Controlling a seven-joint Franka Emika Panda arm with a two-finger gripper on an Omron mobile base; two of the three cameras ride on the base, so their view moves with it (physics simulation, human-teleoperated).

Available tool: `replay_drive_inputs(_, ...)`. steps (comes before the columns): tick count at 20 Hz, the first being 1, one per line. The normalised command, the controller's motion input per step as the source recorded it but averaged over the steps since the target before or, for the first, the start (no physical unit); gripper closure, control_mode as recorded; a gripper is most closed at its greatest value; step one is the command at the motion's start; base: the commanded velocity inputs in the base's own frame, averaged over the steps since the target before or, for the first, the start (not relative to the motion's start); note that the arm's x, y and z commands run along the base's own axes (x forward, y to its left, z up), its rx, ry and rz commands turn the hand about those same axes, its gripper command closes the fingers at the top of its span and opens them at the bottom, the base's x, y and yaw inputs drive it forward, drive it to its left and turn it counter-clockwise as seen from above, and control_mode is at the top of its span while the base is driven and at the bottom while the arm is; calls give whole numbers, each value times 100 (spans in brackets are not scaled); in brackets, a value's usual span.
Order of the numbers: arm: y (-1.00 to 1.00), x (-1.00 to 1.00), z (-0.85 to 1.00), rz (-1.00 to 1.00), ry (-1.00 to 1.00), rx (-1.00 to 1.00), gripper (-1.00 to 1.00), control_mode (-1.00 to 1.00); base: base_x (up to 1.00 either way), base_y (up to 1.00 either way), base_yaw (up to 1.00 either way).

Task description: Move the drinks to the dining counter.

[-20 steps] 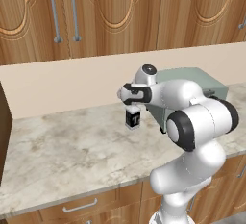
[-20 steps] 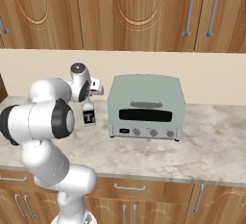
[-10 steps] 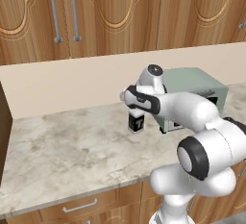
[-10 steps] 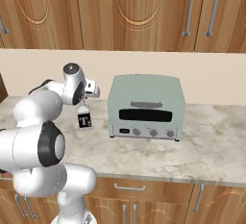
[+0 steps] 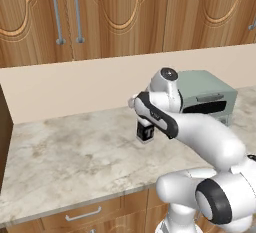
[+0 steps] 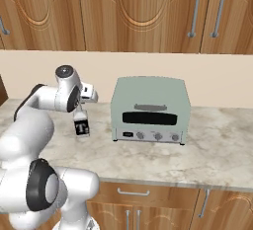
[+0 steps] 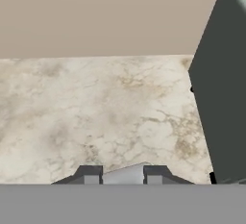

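Observation:
A short clear bottle with a black label (image 5: 145, 133) is one of the drinks. It hangs upright low over the marble worktop (image 5: 75, 157), just left of the toaster oven. My gripper (image 5: 143, 122) is shut on its top from above. The right base view has the same bottle (image 6: 81, 127) under the gripper (image 6: 80, 116). In the hand view the bottle's pale top (image 7: 124, 175) sits between the two dark fingertips (image 7: 89, 172). The dining counter is out of view.
A pale green toaster oven (image 6: 149, 109) stands right of the bottle, its dark side (image 7: 221, 98) close by in the hand view. Behind runs a beige wall (image 5: 75, 87) under wooden cabinets (image 5: 100, 12). A dark panel (image 5: 4, 137) ends the worktop at the left.
The arm has swung its elbow down and to the right. The held bottle has shifted slightly left and toward the front of the worktop, and the grip has stayed the same.

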Motion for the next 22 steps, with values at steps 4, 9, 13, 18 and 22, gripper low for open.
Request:
replay_drive_inputs(4, 0, -49, 18, 0, 0, 0, 100, -100, 0, 0, 0)
replay_drive_inputs(9, 0, -48, 20, 0, 0, 0, 100, -100, 0, 0, 0)
replay_drive_inputs(13, 0, -52, 6, 0, 0, 0, 100, -100, 0, 0, 0)
replay_drive_inputs(18, 0, -46, 1, 0, 0, 0, 100, -100, 0, 0, 0)
replay_drive_inputs(22, 0, -22, 3, 0, 0, 0, 100, 100, -15, -1, 0)
